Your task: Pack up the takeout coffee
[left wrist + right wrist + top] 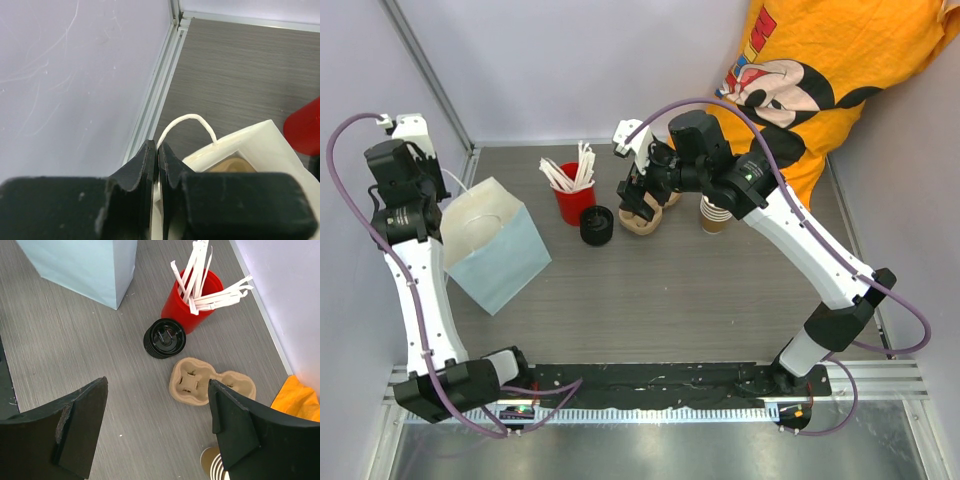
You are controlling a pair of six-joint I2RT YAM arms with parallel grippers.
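Observation:
A short stack of brown kraft paper cups (715,216), white inside, stands at the back right; its rim shows in the right wrist view (216,465). A stack of round black lids (596,225) sits apart from it, left of the pulp carrier (645,216). My right gripper (638,195) hangs open and empty above the carrier (210,382), with the lids (165,337) just ahead of it. My left gripper (157,148) is shut on the white string handle (190,120) of the pale blue paper bag (495,245) at its left edge.
A red cup of white sticks (575,198) stands behind the lids, also seen in the right wrist view (192,302). The bag stands open, with a tan shape inside (235,165). Walls close off the left and back. An orange cloth with a cartoon mouse print hangs at the back right.

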